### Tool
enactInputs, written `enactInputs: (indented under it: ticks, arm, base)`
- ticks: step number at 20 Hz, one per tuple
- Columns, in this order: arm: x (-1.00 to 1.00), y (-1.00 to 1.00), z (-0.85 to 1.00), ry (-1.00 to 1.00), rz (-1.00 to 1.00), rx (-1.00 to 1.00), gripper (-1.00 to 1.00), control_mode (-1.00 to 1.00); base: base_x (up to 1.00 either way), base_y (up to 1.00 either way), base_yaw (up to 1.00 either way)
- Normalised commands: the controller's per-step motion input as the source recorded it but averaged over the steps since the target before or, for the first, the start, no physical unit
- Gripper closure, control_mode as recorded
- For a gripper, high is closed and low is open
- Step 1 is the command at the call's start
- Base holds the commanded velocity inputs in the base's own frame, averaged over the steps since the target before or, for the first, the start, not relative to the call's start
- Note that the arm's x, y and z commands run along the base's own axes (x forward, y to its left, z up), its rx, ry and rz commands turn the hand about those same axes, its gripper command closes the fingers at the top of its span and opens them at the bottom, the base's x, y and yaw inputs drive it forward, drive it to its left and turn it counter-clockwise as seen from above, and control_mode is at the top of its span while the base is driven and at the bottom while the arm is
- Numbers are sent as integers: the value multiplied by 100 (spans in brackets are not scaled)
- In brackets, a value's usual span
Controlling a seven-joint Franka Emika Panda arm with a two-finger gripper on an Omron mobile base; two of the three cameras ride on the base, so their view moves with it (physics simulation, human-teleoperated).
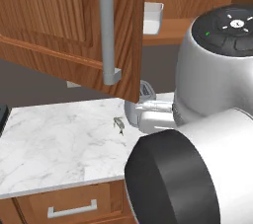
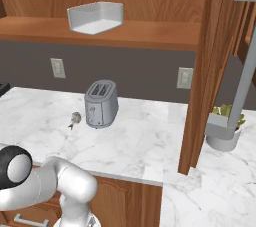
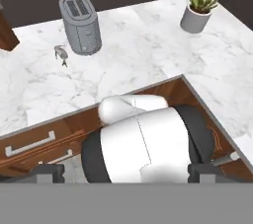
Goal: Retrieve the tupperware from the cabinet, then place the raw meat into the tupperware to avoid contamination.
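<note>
cabinet (image 2: 210,66) open to reach tub (image 2: 96,17) | meat (image 2: 75,118) waits on bench (image 2: 140,146) | my gripper (image 3: 126,171) apart, empty

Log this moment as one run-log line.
cabinet: open | tupperware: on cabinet shelf | raw meat: on counter, left of toaster | gripper: open, empty

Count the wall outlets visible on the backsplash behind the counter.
3: one outlet on the dark wall left of the toaster, another right of it, by the open cabinet door, and a third on the side wall beyond the plant. Others may be hidden.
</note>
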Motion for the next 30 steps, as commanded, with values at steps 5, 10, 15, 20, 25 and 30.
enactInputs:
  ticks: [5,10,15,20,25,30]
  arm:
    - [-54,-51,13,42,-7,9,-100,-100]
    - [-50,-57,12,42,-6,9,-100,-100]
    - [13,-53,2,45,0,8,-100,-100]
    - [46,-61,-1,17,1,23,-100,-100]
    - [88,-36,-32,2,7,24,-100,-100]
    - [99,-5,-39,-8,9,17,-100,-100]
  base:
    - [0,0,0]
    - [0,0,0]
    - [0,0,0]
    - [0,0,0]
    - [0,0,0]
    - [0,0,0]
